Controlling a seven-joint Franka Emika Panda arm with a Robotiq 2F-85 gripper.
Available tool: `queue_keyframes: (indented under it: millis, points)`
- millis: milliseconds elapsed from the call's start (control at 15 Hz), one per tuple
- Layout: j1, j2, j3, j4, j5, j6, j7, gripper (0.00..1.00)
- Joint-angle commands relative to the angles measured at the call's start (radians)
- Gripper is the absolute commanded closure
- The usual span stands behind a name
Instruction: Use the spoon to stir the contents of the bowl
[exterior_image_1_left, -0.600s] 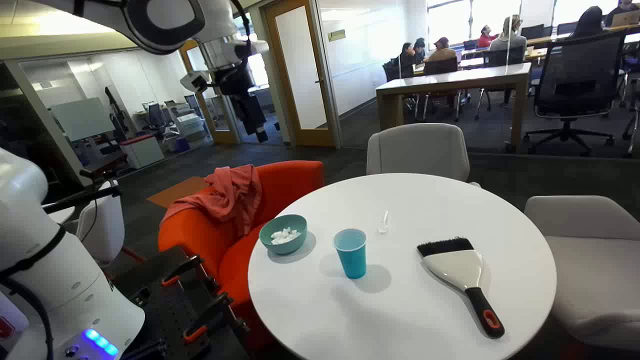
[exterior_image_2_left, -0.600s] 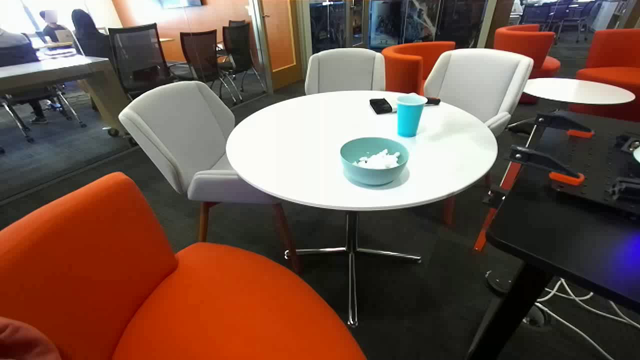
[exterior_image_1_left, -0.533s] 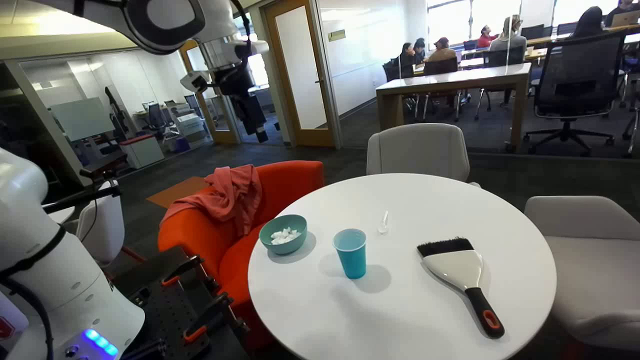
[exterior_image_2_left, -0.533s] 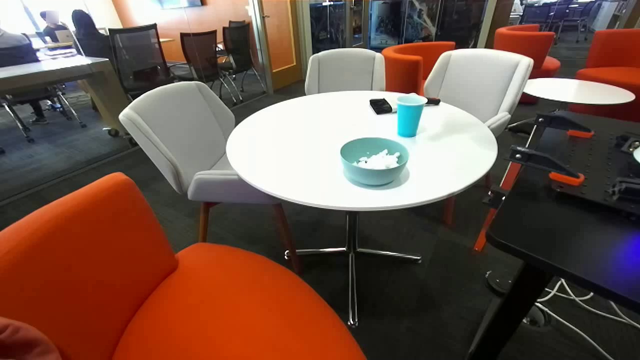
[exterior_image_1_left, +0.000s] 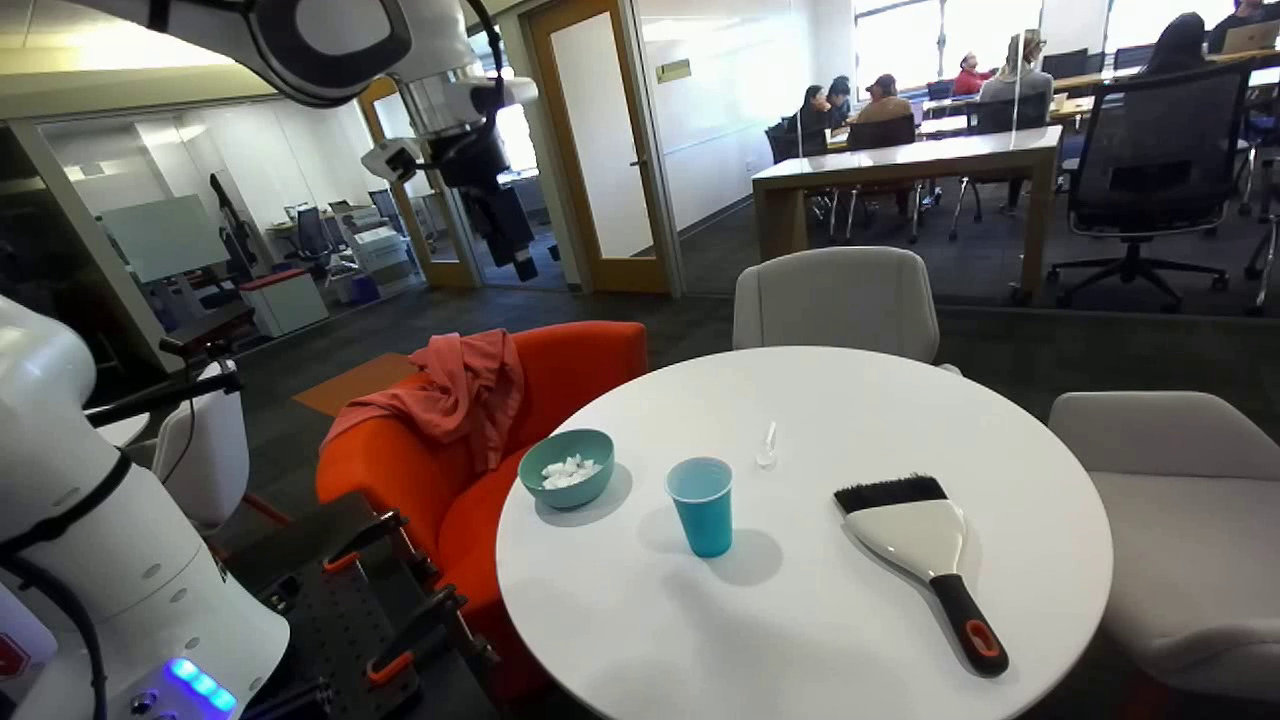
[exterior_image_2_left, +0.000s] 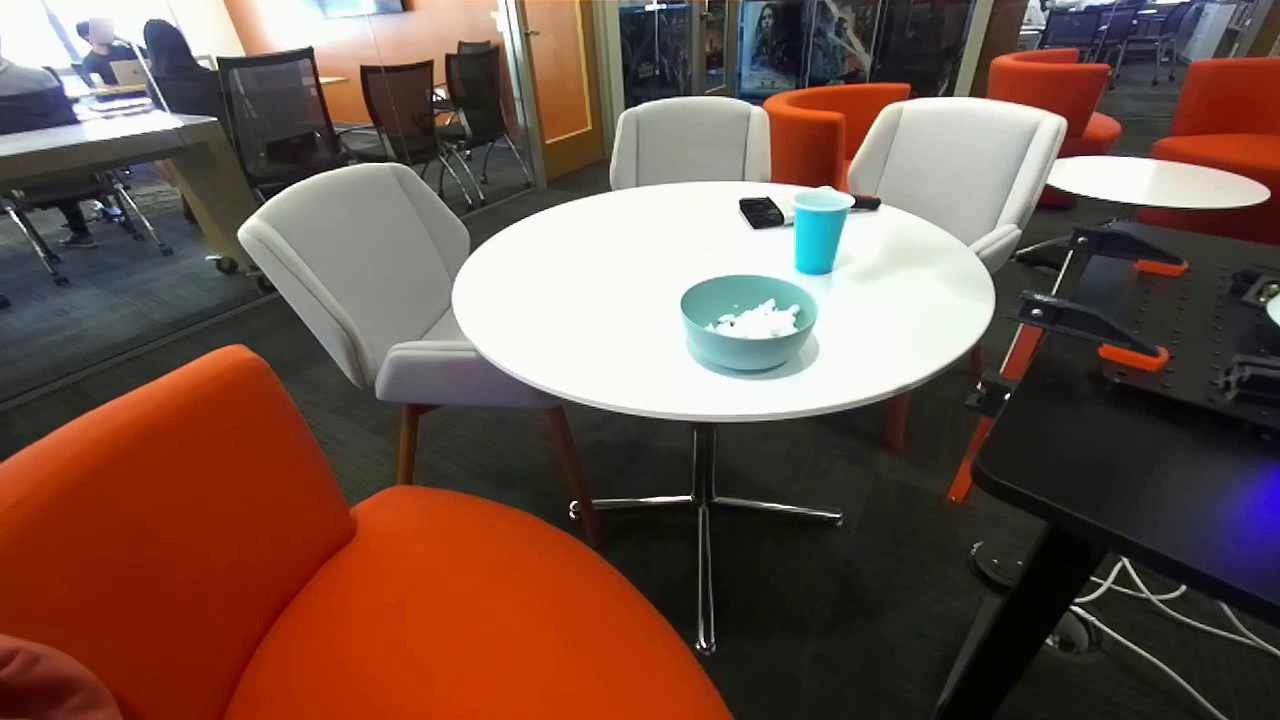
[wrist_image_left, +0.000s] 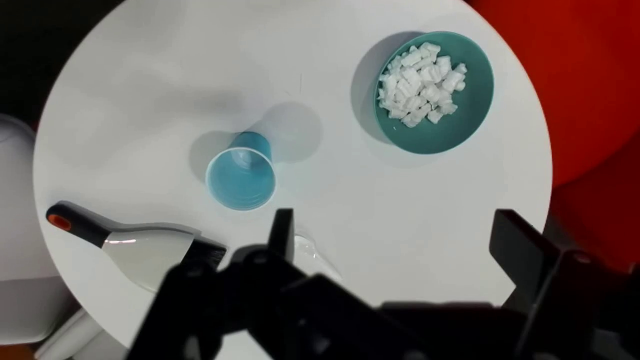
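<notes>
The teal bowl (exterior_image_1_left: 588, 493) stands upright near the edge of the round white table. It also shows in an exterior view (exterior_image_2_left: 750, 352) and in the wrist view (wrist_image_left: 472, 112). White chunky contents (wrist_image_left: 422, 85) lie inside it. A small clear plastic spoon (exterior_image_1_left: 768, 447) lies on the table beyond the blue cup. In the wrist view, the spoon (wrist_image_left: 309, 252) is partly hidden behind my left finger. I can make it out in an exterior view. My gripper (wrist_image_left: 394, 212) is open and empty, high above the table (exterior_image_1_left: 840, 610). It also shows in an exterior view (exterior_image_1_left: 524, 266).
The blue cup (exterior_image_1_left: 706, 515) stands upright between bowl and brush; it also shows in the wrist view (wrist_image_left: 242, 180). A white hand brush with black bristles (exterior_image_1_left: 915, 535) lies on the table. Grey chairs (exterior_image_1_left: 835, 305) and an orange armchair (exterior_image_1_left: 590, 350) surround the table.
My gripper has not moved in an exterior view. Nothing on the table has moved.
</notes>
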Motion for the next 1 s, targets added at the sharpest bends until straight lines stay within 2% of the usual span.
queue_keyframes:
  millis: [0, 467, 667, 800, 867, 933]
  points:
    - [0.032, 0.110, 0.012, 0.140, -0.029, -0.027, -0.071, 0.00]
    - [0.051, 0.498, 0.012, 0.517, -0.121, -0.020, -0.233, 0.00]
    - [0.033, 0.670, 0.005, 0.642, -0.095, -0.013, -0.294, 0.00]
    - [0.023, 0.758, 0.002, 0.705, -0.103, -0.037, -0.288, 0.00]
    - [0.030, 0.668, 0.009, 0.607, -0.106, -0.001, -0.268, 0.00]
    - [0.025, 0.715, 0.008, 0.638, -0.107, -0.001, -0.268, 0.00]
